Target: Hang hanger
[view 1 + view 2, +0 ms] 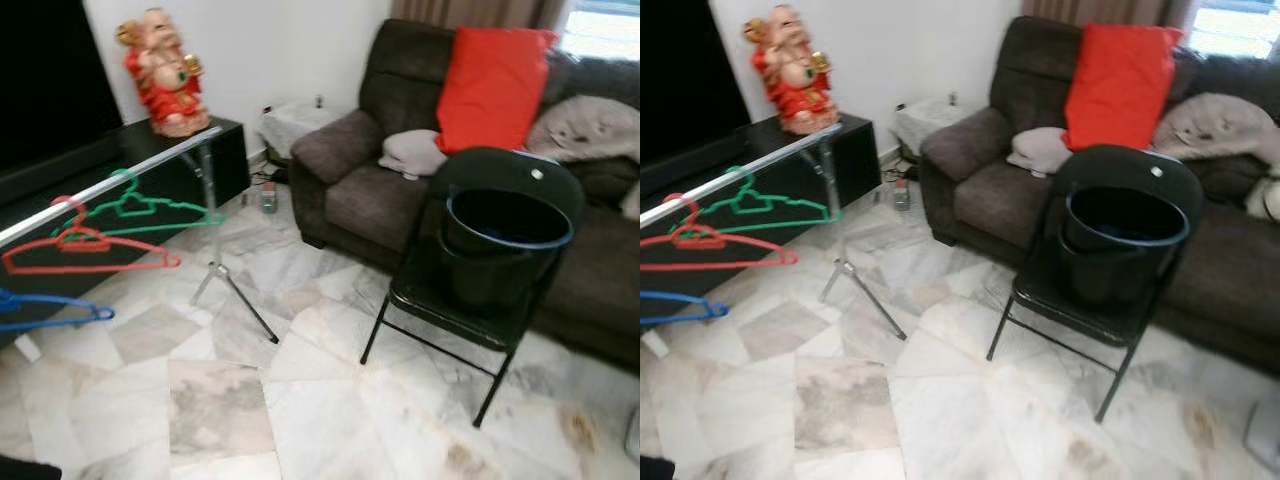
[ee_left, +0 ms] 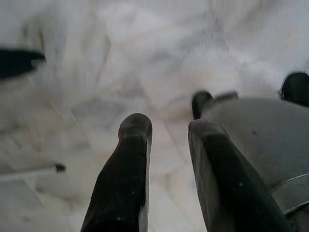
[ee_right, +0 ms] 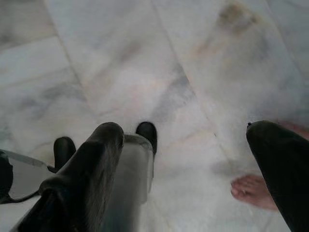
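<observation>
A silver rack rail [image 1: 110, 185] runs along the left at a slant. Three plastic hangers hang from it: a green hanger [image 1: 150, 208], a red hanger [image 1: 85, 250] and a blue hanger [image 1: 50, 310] at the left edge. The rack's leg [image 1: 235, 295] stands on the marble floor. My left gripper [image 2: 169, 126] hangs over the floor, open, with nothing between its fingers. My right gripper [image 3: 186, 130] also points at the floor, open wide and holding nothing.
A black folding chair [image 1: 450, 310] carries a black bucket [image 1: 505, 245] in front of a dark sofa [image 1: 360, 180] with a red cushion [image 1: 495, 85]. A figurine [image 1: 165, 70] sits on a black cabinet. A person's bare foot [image 3: 251, 191] is near my right gripper.
</observation>
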Robot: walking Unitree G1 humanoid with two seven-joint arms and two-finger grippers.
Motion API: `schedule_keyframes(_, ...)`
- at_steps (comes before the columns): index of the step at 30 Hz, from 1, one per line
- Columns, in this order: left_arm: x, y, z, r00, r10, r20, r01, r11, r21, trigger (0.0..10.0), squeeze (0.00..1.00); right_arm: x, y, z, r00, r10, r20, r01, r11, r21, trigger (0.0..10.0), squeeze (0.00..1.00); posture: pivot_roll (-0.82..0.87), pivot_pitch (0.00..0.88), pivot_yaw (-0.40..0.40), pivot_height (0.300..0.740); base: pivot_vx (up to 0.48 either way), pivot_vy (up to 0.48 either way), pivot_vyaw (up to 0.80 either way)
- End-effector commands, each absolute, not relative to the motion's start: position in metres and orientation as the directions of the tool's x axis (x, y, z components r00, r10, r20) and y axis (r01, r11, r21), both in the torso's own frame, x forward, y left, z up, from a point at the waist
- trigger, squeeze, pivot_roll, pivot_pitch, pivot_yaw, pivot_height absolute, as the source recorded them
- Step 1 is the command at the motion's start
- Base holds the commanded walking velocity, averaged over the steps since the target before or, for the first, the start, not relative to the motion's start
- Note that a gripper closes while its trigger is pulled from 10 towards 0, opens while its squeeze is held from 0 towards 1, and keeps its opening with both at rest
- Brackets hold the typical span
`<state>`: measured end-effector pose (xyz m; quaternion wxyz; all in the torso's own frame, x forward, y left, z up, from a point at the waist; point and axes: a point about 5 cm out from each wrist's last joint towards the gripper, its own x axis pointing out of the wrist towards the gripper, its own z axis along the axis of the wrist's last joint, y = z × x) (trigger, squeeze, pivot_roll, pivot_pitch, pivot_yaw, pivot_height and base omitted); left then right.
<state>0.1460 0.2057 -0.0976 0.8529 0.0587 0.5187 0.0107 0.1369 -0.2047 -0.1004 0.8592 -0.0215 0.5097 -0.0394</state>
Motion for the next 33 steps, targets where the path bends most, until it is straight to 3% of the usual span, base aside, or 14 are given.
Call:
schedule_keyframes(1, 0.147, 0.210, -0.096, 0.461, 0.089, -0.883, 0.045, 0.991, 0.123, 10.0, 0.00, 0.140, -0.200, -0.100, 0.486, -0.079, -0.870, 0.046, 0.997, -0.064, 10.0, 0.00, 0.09, 0.000, 0.035, 0.740, 0.000, 0.000, -0.78)
schedule_keyframes(12, 0.147, 0.210, -0.096, 0.461, 0.090, -0.883, 0.042, 0.992, 0.123, 10.0, 0.00, 0.140, -0.202, -0.100, 0.487, -0.079, -0.870, 0.047, 0.997, -0.064, 10.0, 0.00, 0.09, 0.000, 0.035, 0.740, 0.000, 0.000, -0.78)
schedule_keyframes(14, 0.149, 0.208, -0.096, 0.483, 0.073, -0.873, 0.003, 0.996, 0.085, 10.0, 0.00, 0.159, -0.192, -0.094, 0.527, -0.067, -0.847, 0.034, 0.998, -0.057, 10.0, 0.00, 0.09, 0.011, 0.028, 0.740, 0.000, 0.000, 0.00)
schedule_keyframes(16, 0.149, 0.208, -0.096, 0.486, 0.071, -0.871, -0.002, 0.997, 0.080, 10.0, 0.00, 0.162, -0.210, -0.090, 0.541, -0.082, -0.837, 0.056, 0.997, -0.062, 10.0, 0.00, 0.10, 0.011, 0.028, 0.740, 0.262, 0.000, 0.00)
schedule_keyframes(20, 0.149, 0.208, -0.096, 0.487, 0.070, -0.871, -0.003, 0.997, 0.078, 10.0, 0.00, 0.163, -0.215, -0.088, 0.545, -0.085, -0.834, 0.056, 0.996, -0.065, 10.0, 0.00, 0.09, 0.011, 0.029, 0.740, 0.279, 0.000, 0.00)
schedule_keyframes(27, 0.149, 0.207, -0.096, 0.488, 0.065, -0.870, -0.005, 0.997, 0.072, 10.0, 0.00, 0.164, -0.177, -0.094, 0.539, -0.049, -0.841, 0.038, 0.999, -0.034, 10.0, 0.00, 0.10, 0.012, 0.029, 0.740, 0.309, 0.000, 0.00)
schedule_keyframes(33, 0.149, 0.207, -0.096, 0.489, 0.062, -0.870, -0.006, 0.998, 0.068, 10.0, 0.00, 0.161, -0.155, -0.097, 0.527, -0.024, -0.849, 0.004, 1.000, -0.026, 10.0, 0.00, 0.10, 0.010, 0.027, 0.740, 0.316, 0.000, -0.78)
